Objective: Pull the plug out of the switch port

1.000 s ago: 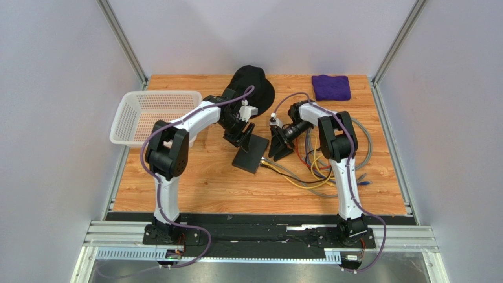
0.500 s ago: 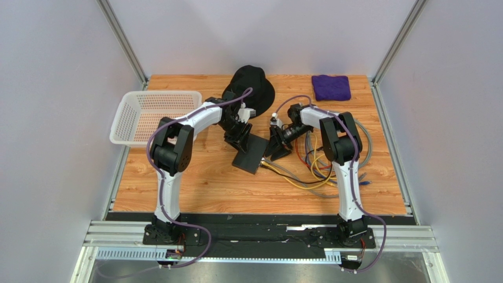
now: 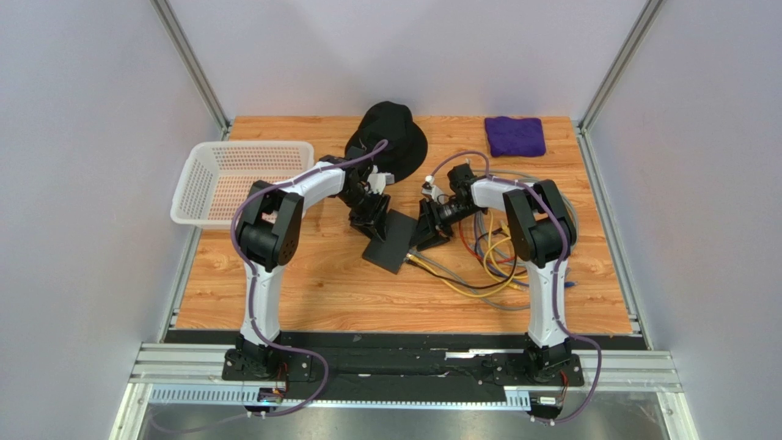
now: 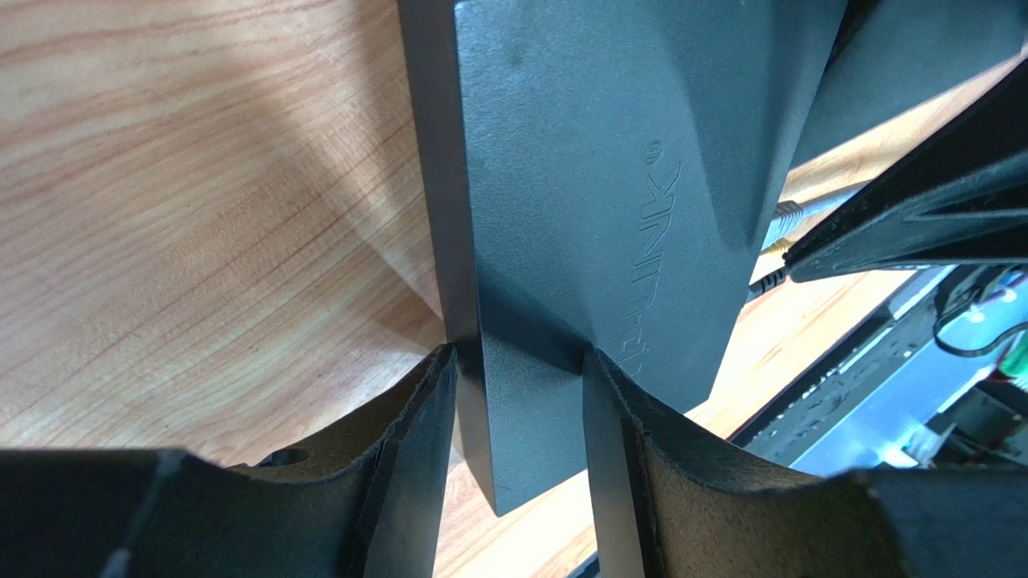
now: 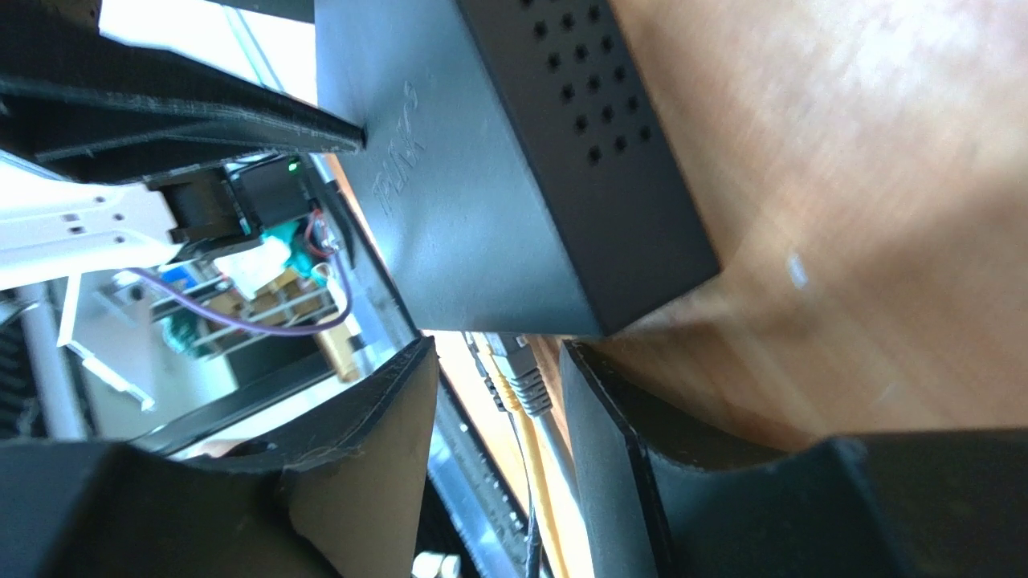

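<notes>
Switch (image 3: 390, 240) sits mid-frame in the top view, flat black box lying skewed on the wood table (image 3: 303, 284), between the two arms' tips. Plug (image 5: 521, 373) with grey boot and grey cable, a yellow cable beside it, is at the switch's lower edge in the right wrist view; whether it is seated in a port is hidden.

Left gripper (image 4: 519, 358): fingers closing on one long side of the switch, one beside it and one over its top, not yet clamped.

Right gripper (image 5: 497, 352): fingers part open, one on either side of the plug just below the switch corner. Can't tell if they actually pinch it.

Bundle of loose cables (image 3: 486, 266), yellow, grey, red and dark, spreads right and down from the switch.

Black hat (image 3: 393, 126) is at top centre, just above the left gripper. Purple cloth (image 3: 515, 135) lies upper right, well apart. White basket (image 3: 246, 146) sits at the table's left edge.
</notes>
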Motion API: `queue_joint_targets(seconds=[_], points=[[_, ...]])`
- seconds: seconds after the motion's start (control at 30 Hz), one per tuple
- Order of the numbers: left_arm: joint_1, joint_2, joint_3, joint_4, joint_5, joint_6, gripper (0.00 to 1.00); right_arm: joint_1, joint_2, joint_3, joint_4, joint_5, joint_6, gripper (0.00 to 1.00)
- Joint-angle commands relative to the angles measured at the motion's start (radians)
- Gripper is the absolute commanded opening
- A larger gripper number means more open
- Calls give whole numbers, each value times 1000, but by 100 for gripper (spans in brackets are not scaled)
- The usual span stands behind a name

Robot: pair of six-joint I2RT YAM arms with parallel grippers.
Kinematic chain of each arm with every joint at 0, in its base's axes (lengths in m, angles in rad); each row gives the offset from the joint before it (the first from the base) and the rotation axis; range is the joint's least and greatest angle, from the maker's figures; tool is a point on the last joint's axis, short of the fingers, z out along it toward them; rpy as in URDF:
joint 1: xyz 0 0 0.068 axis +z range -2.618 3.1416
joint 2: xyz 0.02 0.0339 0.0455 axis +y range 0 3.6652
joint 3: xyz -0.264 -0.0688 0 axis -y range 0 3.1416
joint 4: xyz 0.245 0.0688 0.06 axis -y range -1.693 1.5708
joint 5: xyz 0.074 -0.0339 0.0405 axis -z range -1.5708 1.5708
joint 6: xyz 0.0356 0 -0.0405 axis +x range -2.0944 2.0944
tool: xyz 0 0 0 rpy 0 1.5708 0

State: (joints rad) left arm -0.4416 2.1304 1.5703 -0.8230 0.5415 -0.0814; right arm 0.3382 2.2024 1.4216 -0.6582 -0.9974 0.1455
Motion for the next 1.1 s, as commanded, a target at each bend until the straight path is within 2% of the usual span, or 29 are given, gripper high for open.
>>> queue_joint_targets(seconds=[0.0,0.17,0.3,0.6,0.9,1.07], points=[[-11,51,-38,-4,15,-47,49,25,-44,-113,212,161,60,49],[10,71,-46,1,41,-60,49,39,-69,-185,284,148,83,46],[26,89,-44,-1,46,-54,48,45,-52,-173,295,131,88,43],[32,100,-61,2,34,-41,48,47,-9,-154,307,-35,52,41],[37,99,-70,4,29,-35,48,45,-15,-188,286,-81,-3,48],[38,100,-75,4,18,-34,48,39,-9,-176,240,-96,-52,42]])
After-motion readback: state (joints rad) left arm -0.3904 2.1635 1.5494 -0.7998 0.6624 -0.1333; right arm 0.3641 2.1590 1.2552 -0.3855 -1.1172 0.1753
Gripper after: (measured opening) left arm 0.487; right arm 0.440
